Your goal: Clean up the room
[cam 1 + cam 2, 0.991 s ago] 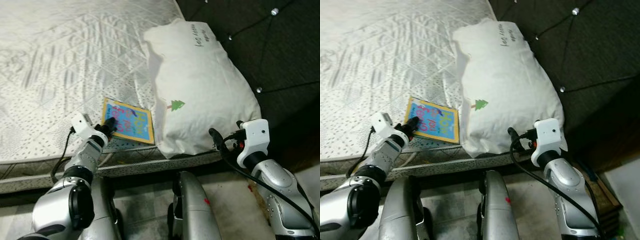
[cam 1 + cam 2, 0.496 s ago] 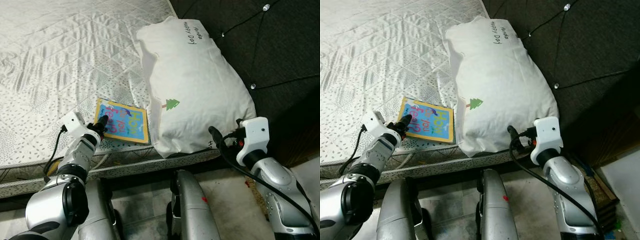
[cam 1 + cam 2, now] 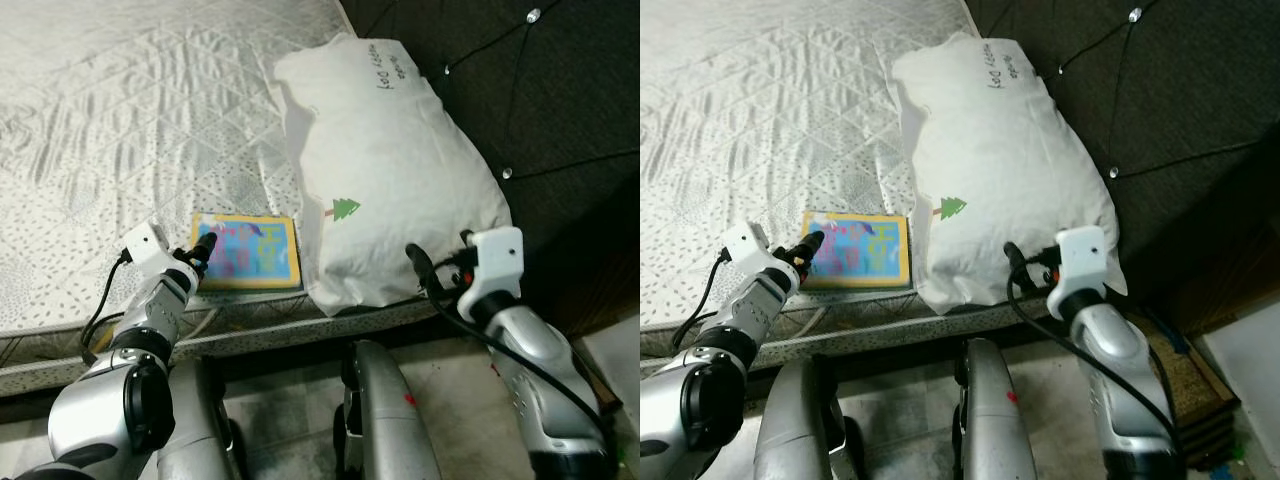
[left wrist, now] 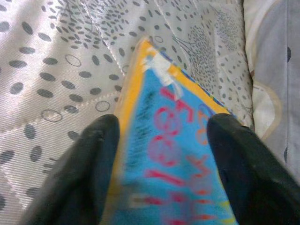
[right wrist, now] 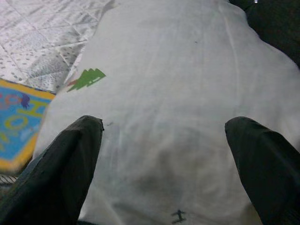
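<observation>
Yellow-bordered and blue, the book (image 3: 246, 252) lies flat near the mattress (image 3: 120, 120) edge, just beside the white pillow (image 3: 390, 180). The left gripper (image 4: 161, 140) sits at the book's corner, fingers spread to either side of it. The right gripper (image 5: 161, 145) faces the pillow's near end, fingers spread wide. The book's pink lettering is blurred; the pillow bears a green tree and handwriting too small to read.

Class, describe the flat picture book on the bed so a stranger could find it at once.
Start at the white quilted mattress and go to its near edge, beside the large white pillow. There lies the flat picture book, with the left gripper at its corner. Its yellow border and bright blue cover stand out from the pale bedding.
</observation>
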Available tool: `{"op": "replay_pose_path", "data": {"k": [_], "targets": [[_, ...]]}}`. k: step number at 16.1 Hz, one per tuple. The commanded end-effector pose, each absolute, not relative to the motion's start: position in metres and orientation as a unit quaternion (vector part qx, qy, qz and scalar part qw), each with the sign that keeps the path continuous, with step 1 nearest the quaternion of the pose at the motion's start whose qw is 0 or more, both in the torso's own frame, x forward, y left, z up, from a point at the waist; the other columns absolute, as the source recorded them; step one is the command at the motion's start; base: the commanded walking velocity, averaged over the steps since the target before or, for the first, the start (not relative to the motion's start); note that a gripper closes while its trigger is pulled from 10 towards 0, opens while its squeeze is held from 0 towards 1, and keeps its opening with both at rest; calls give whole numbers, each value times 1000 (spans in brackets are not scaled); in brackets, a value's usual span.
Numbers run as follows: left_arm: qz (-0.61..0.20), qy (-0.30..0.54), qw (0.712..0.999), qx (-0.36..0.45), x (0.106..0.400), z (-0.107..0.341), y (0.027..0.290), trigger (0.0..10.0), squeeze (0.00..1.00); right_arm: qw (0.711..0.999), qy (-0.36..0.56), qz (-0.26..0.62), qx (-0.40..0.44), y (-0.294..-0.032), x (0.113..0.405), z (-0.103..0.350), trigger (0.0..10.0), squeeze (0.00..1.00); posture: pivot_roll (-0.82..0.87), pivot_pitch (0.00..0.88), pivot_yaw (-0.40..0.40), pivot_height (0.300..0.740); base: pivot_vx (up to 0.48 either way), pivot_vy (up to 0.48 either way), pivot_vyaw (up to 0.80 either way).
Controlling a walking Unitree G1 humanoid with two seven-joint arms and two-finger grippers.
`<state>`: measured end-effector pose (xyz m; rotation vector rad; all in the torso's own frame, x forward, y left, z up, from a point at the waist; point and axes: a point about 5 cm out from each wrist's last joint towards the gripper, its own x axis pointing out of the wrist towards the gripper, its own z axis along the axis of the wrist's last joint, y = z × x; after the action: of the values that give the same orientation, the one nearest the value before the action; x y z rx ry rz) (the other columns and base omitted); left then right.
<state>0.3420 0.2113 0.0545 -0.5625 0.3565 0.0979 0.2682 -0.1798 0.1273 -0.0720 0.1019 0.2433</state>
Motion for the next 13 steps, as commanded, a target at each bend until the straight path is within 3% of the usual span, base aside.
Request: {"op": "replay_pose_path", "data": {"k": [1,8,13], "targets": [[51,193,943,-268,339,50,213,10000,1000,991,54,117,-35,-179,271,124,10000,0,-177,85,-51,566,0,0,0],[71,133,962,-228,352,77,225,10000,1000,992,27,120,-14,-164,295,124,10000,0,-96,0,-14,566,0,0,0],[111,126,963,-211,334,64,234,10000,1000,992,18,127,2,-152,302,119,10000,0,-50,0,-8,566,0,0,0]]}}
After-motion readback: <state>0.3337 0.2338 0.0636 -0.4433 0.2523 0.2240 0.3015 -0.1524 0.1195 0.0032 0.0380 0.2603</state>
